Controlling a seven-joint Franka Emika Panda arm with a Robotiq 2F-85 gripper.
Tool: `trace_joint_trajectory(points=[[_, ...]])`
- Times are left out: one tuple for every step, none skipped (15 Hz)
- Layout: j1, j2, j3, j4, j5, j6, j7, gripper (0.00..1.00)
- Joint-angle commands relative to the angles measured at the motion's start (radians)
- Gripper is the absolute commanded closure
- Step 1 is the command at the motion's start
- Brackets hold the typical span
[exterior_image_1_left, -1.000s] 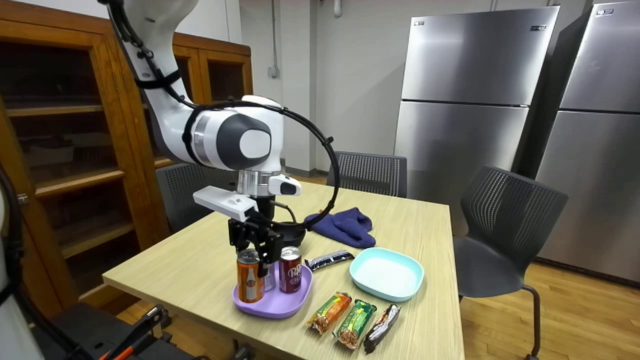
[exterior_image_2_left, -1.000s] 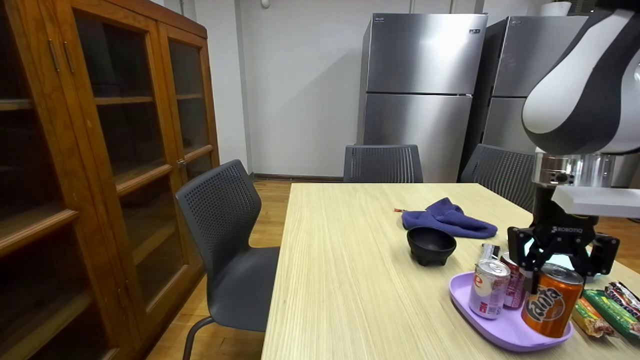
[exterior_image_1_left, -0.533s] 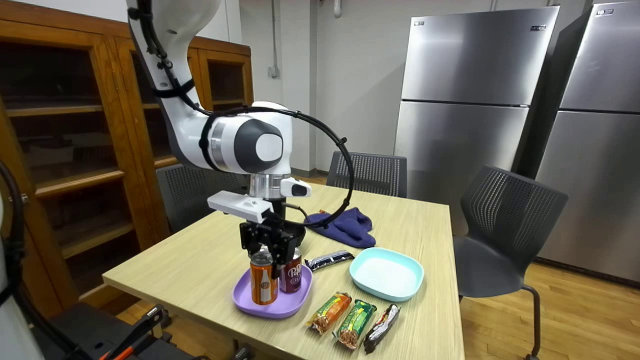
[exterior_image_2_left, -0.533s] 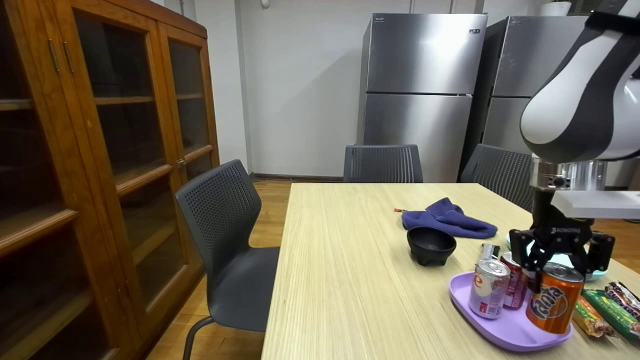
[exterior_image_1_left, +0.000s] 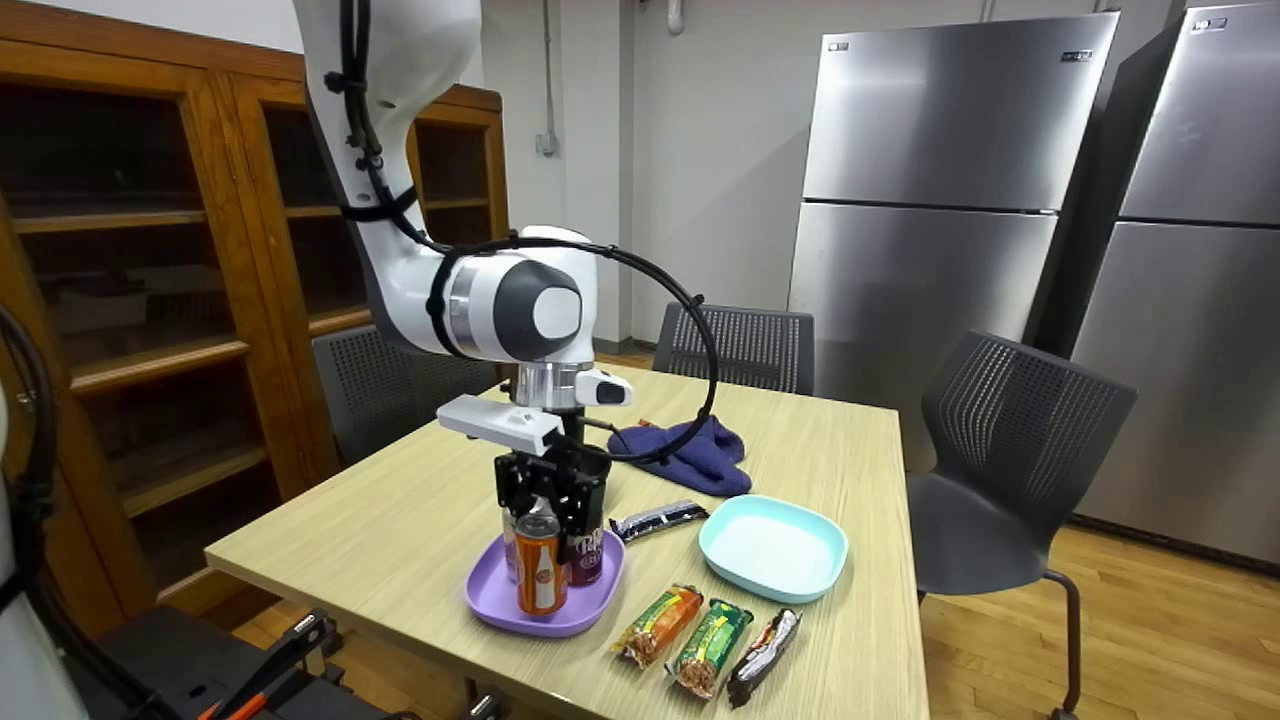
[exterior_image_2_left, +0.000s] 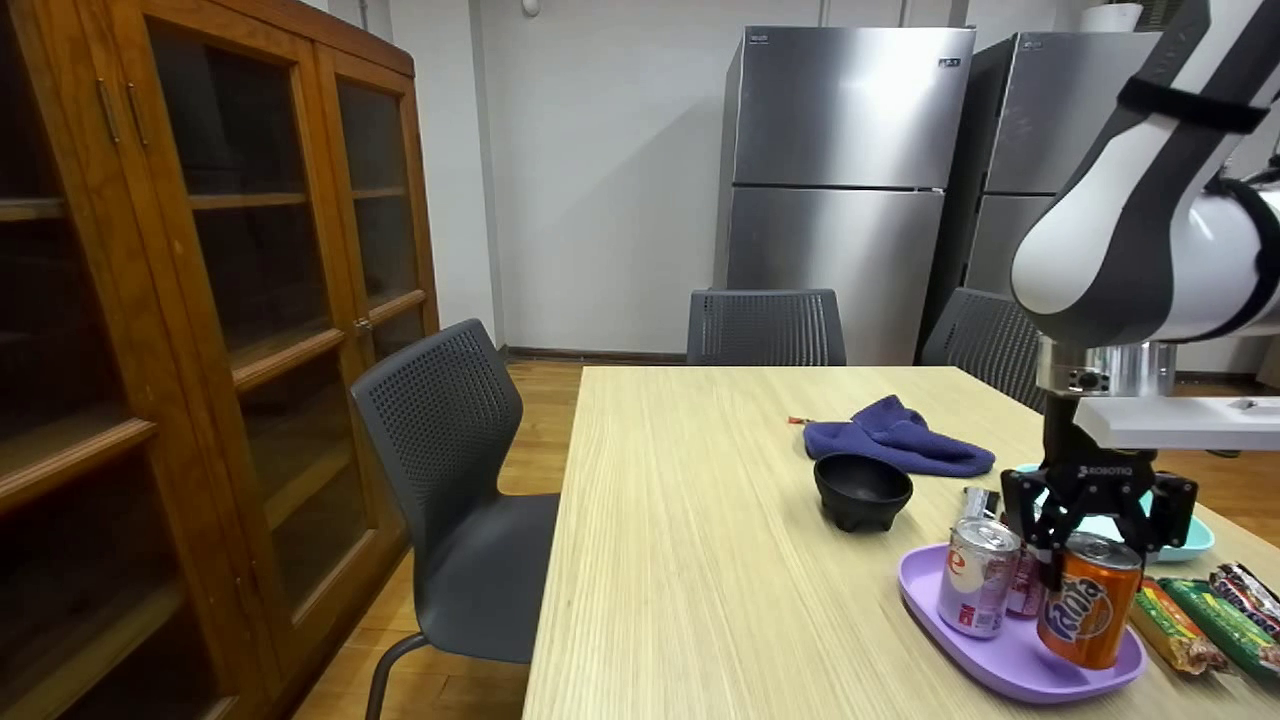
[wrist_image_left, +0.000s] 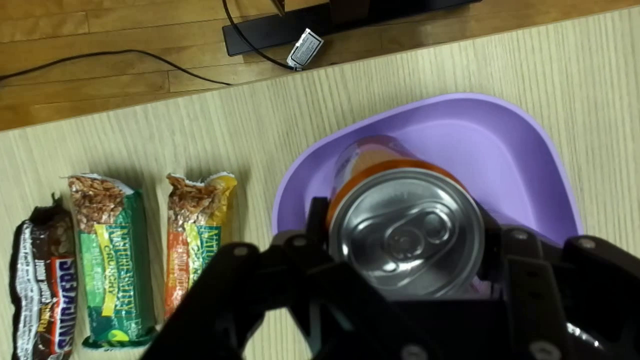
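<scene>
The jaws stand partway open, closed about the orange can (wrist_image_left: 407, 232) with the fingers (wrist_image_left: 317, 220) on opposite sides, near its top. The can is upright or nearly so, inside the rim of the purple tray (wrist_image_left: 475, 150); whether its base rests there or hangs just above cannot be told.

Its tab looks unopened, so it is probably full: heavy for its size, stiff under a moderate squeeze, yet thin-walled enough to dent. Smooth metal is likely slippery, more so if damp. The straight side around the middle should be the surest place to hold; a grip this high may let the bottom swing.

The pale can (exterior_image_2_left: 980, 580) and the dark red can (exterior_image_1_left: 588, 558) share the tray, with one finger close to the red one, so sideways room there is tight. In the wrist view, a strip of table (wrist_image_left: 240, 130) separates the tray from the table edge, with the floor (wrist_image_left: 100, 75) beyond. Three snack bars (wrist_image_left: 117, 265) lie near the tray's opposite side from its open rounded corner, which gives the can most room within the rim. Outside it, the broad stretch of table beside the black bowl (exterior_image_2_left: 862, 490) is widest.
</scene>
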Motion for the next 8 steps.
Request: trace_joint_trajectory(points=[[0.002,0.031,0.007,0.044,-0.005,-0.028,0.003,0.61],[0.003,0.038,0.008,0.049,-0.002,-0.028,0.003,0.61],[0.004,0.044,0.009,0.053,-0.001,-0.028,0.003,0.61],[0.004,0.048,0.011,0.056,0.002,-0.028,0.003,0.61],[0.005,0.051,0.011,0.058,0.003,-0.028,0.004,0.61],[0.006,0.053,0.012,0.058,0.003,-0.029,0.004,0.61],[0.006,0.053,0.013,0.058,0.004,-0.030,0.003,0.61],[0.007,0.051,0.012,0.056,0.003,-0.032,0.003,0.61]])
